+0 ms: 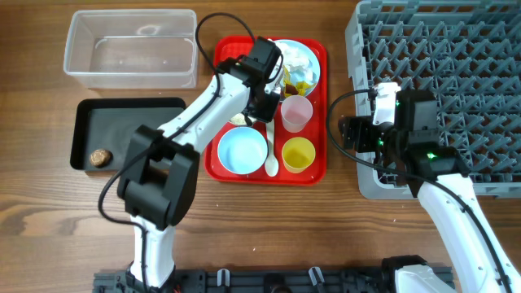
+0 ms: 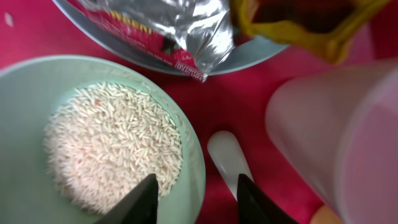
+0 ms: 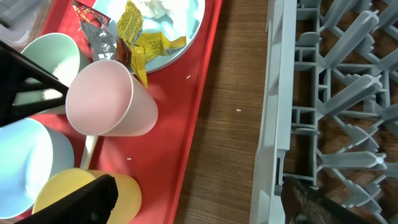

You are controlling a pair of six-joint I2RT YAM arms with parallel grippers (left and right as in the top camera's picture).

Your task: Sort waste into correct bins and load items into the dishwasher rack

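White spoon (image 2: 227, 155) between bowl (image 2: 25, 93) and cup (image 2: 336, 137)

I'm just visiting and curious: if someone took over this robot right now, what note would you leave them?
Left fingers: open over the rim of the rice bowl.
Right fingers: open, empty, beside the rack.
Done: brown lump in the black tray.
Left: rice, wrappers, tissue, plus plate, blue bowl, pink cup, yellow cup, spoon, all on the red tray; rack unloaded.

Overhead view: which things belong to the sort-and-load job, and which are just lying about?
Job: rice, rice bowl, empty bowl, brown lump, wrappers, tissue, clear tub, black tray, plate, pink cup, yellow cup, spoon, rack.
Lying about: red serving tray.
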